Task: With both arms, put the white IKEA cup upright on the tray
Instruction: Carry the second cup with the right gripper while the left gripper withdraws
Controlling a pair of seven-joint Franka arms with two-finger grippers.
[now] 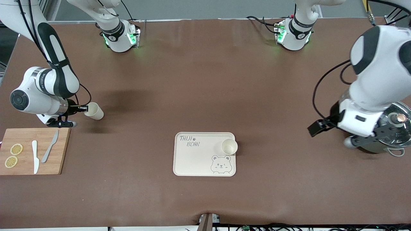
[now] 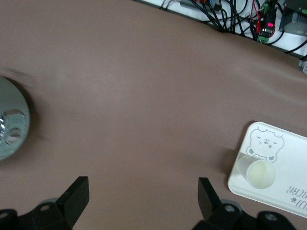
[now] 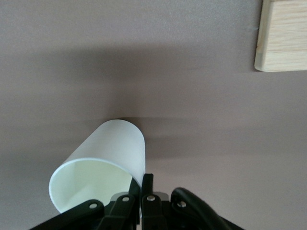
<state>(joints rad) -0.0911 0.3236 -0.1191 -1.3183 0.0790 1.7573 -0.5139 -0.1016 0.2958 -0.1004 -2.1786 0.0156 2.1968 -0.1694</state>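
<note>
Front view shows the right end effector point(image 1: 80, 109) at the right arm's end of the tabletop point(image 1: 205, 80), closed on the rim of a white cup point(image 1: 94, 111) that is tipped on its side, its mouth toward the end effector and its base pointing toward the middle of the tabletop. In the right wrist view the two fingers point(image 3: 144, 191) pinch the cup's point(image 3: 103, 165) wall at the rim, one inside and one outside; whether the cup rests on the surface or hangs just above it cannot be told. A wooden cutting board point(image 1: 32, 150) lies nearer the front camera than this end effector, bearing two lemon slices point(image 1: 13, 155), a white knife point(image 1: 35, 156) and a grey knife point(image 1: 49, 146). The tray point(image 1: 192, 160) sits mid-tabletop, well apart from the held cup, and a second white cup point(image 1: 229, 147) stands upright on it at the edge toward the left arm, just above the bear drawing point(image 1: 221, 164). The left end effector point(image 1: 316, 126) waits open and empty above bare tabletop at the left arm's end, beside a metal pot with a lid point(image 1: 393, 128); the left wrist view shows its fingers point(image 2: 76, 196) spread wide, with the tray point(image 2: 283, 191) and upright cup point(image 2: 261, 172) well apart from them.
</note>
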